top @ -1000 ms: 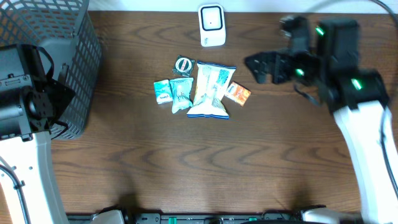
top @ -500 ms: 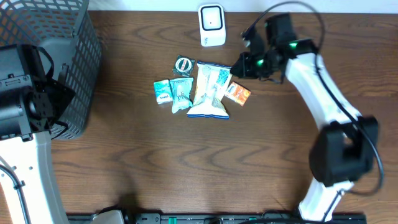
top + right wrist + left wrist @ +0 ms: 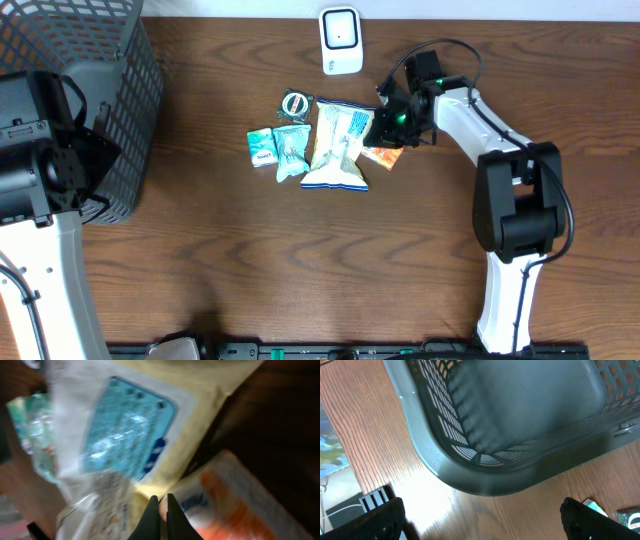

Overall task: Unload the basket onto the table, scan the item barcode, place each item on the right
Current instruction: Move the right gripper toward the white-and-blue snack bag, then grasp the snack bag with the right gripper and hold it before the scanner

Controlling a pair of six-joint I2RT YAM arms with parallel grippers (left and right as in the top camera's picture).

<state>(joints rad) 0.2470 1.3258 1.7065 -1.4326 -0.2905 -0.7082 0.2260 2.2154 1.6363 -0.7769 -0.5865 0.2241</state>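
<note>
The table is dark brown wood. On its left side the left gripper hangs with its jaws spread wide and nothing between them, just beside the rounded corner of the grey mesh basket. Further in, the right gripper is down at a cluster of packets with its two dark fingertips pressed together. They sit on the seam where the orange packet meets the large cream-and-blue bag, and I cannot tell whether any wrapper edge is pinched between them. From overhead, the orange packet lies flat on the table by the bag's right edge. Left of the bag lie a pale teal pouch and a teal packet, with a small round dark item just beyond them. Farthest off, at the table's back edge, stands the white scanner, apart from the orange packet
</note>
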